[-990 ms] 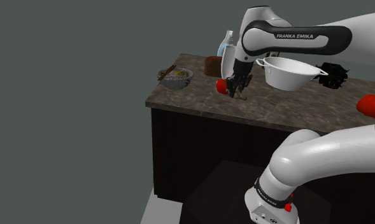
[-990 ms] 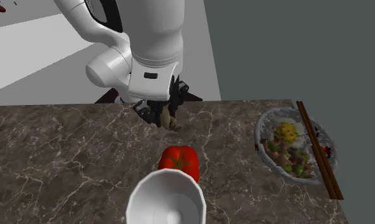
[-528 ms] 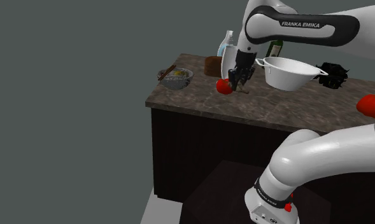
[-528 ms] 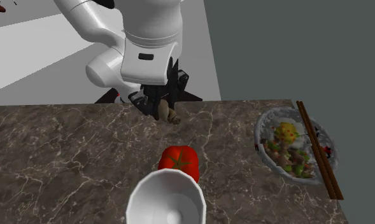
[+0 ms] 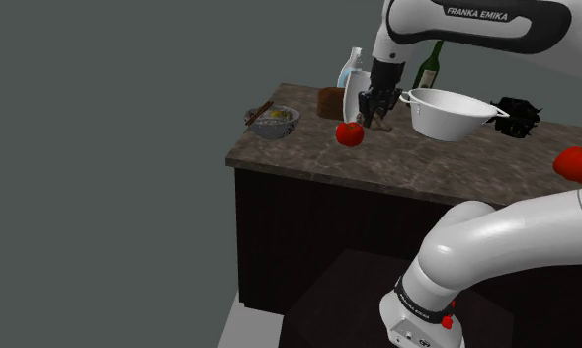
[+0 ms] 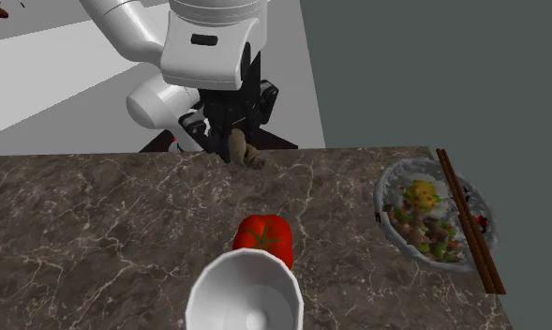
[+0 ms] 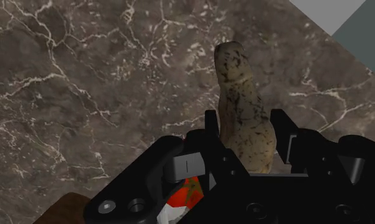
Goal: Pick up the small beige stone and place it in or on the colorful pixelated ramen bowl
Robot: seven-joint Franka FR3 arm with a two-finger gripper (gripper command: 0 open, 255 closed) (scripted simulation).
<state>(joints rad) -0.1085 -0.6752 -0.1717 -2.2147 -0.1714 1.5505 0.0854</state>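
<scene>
A speckled beige stone [image 7: 233, 70] is clasped between my black fingers and sticks out past the fingertips. My gripper [image 7: 245, 121] is shut on it and hangs above the dark marble counter [image 5: 308, 153]. In the shoulder view the gripper [image 5: 379, 107] holds the stone [image 5: 381, 123] just above and right of a red tomato [image 5: 350, 133]. The second exterior view shows the gripper [image 6: 238, 141] and stone [image 6: 249, 157] over the counter's far edge. The ramen bowl [image 5: 276, 121], full of colourful food [image 6: 431, 220], stands near the counter's corner with chopsticks [image 6: 469, 220] across its rim.
The tomato [image 6: 264, 234] lies between the gripper and a white handled bowl [image 5: 447, 112] [image 6: 246, 295]. Along the back stand a clear bottle [image 5: 353, 67], a green bottle [image 5: 432, 64] and a brown block [image 5: 329, 99]. A black object [image 5: 517, 116] and a red one [image 5: 578, 163] lie toward the shoulder view's right.
My gripper has risen off the counter with the stone in it and has moved a little toward the back of the counter. The bowl and tomato have stayed put.
</scene>
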